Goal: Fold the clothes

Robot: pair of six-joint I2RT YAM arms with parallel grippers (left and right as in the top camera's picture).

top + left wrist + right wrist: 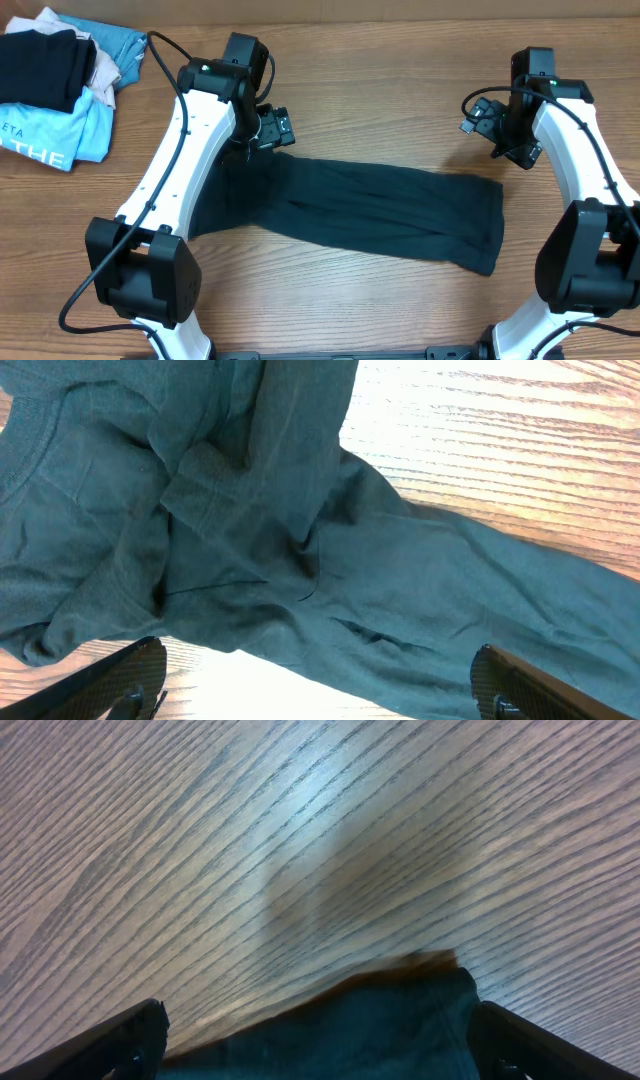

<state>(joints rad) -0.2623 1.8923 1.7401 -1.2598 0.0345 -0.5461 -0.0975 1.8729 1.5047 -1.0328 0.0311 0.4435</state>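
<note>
1. Left gripper point(320, 695): spread wide, clamping nothing. Fingers point(110, 685) seen at both lower corners of the left wrist view.
2. Directly under and ahead of the left gripper: the clothes point(360, 215), dark navy-teal, bunched here into thick creases and overlapping folds. Contact between fingertips and fabric: cannot be told.
3. From the left gripper across toward the right gripper: same garment laid out as one long flat band on the table point(400, 60), smoother along the run than at the bunched end.
4. Right gripper point(320, 1055): also spread wide, holding nothing, hovering over the wood just beyond the far end of the garment.
5. Between the right gripper's fingers point(120, 1045), at the near edge of the right wrist view: one corner of the clothes, lying flat on the wood.
6. Ahead of the right gripper: wood grain only, with a soft shadow across it.
7. Out past the left gripper on its outer side, well apart from the clothes: a pile of other garments, with a light-blue shirt point(50, 135) printed "THE" and a black garment point(40, 65) on top.
</note>
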